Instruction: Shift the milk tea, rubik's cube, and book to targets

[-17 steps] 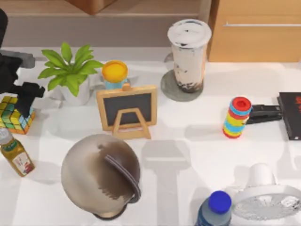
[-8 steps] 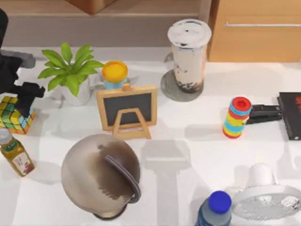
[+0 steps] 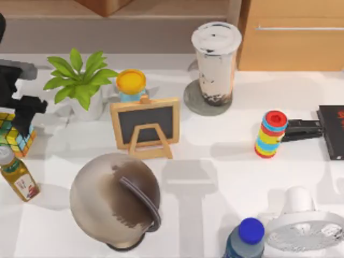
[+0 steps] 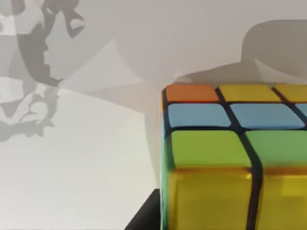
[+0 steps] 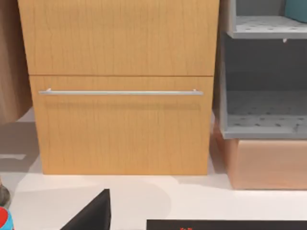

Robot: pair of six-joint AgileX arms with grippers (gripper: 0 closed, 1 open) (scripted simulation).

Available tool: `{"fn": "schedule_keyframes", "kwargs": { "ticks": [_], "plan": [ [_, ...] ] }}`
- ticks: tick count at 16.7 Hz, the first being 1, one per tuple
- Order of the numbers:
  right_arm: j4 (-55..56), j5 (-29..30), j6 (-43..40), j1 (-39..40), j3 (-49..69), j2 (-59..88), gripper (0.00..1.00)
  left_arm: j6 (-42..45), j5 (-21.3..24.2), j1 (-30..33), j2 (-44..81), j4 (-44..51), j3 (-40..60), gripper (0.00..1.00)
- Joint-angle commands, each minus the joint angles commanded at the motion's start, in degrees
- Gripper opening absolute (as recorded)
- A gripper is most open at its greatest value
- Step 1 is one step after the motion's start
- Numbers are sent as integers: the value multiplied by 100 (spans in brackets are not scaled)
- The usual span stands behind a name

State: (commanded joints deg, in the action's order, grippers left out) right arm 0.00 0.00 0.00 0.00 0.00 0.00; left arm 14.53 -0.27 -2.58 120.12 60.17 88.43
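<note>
The rubik's cube (image 3: pixel 12 135) is at the table's far left edge, partly cut off. My left gripper (image 3: pixel 24 115) is over it and shut on it. In the left wrist view the rubik's cube (image 4: pixel 235 158) looms close, with a dark finger (image 4: pixel 144 218) beside it. The milk tea (image 3: pixel 216 62) stands upright on the grey round disc (image 3: pixel 192 103) at the back centre. A black slab with red marks (image 3: pixel 332 131) lies at the right edge. In the right wrist view one dark finger (image 5: pixel 93 213) shows beside the slab (image 5: pixel 225 224). The book (image 5: pixel 297 8) is the black slab.
A potted plant (image 3: pixel 80 80), yellow-lidded cup (image 3: pixel 131 83), chalkboard easel (image 3: pixel 145 126) and brown dome (image 3: pixel 115 199) fill the left-centre. A small bottle (image 3: pixel 17 177) stands in front of the cube. Ring stack (image 3: pixel 271 134), blue-capped bottle (image 3: pixel 247 239) and white fan (image 3: pixel 306 226) are on the right. A wooden cabinet (image 5: pixel 120 86) stands behind.
My left gripper and the rubik's cube have shifted together slightly left and toward the table's front. Nothing else has moved.
</note>
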Motion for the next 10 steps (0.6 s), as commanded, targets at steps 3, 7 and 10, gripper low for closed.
{"fn": "schedule_keyframes", "kwargs": {
  "ticks": [3, 7, 10],
  "plan": [
    [0, 0, 0, 0, 0, 0, 100, -9, 9, 1, -118, 265, 205, 0],
    [0, 0, 0, 0, 0, 0, 100, -67, 42, 84, -121, 289, 367, 0],
    [0, 0, 0, 0, 0, 0, 100, -55, 32, 68, -106, 275, 349, 0]
  ]
}}
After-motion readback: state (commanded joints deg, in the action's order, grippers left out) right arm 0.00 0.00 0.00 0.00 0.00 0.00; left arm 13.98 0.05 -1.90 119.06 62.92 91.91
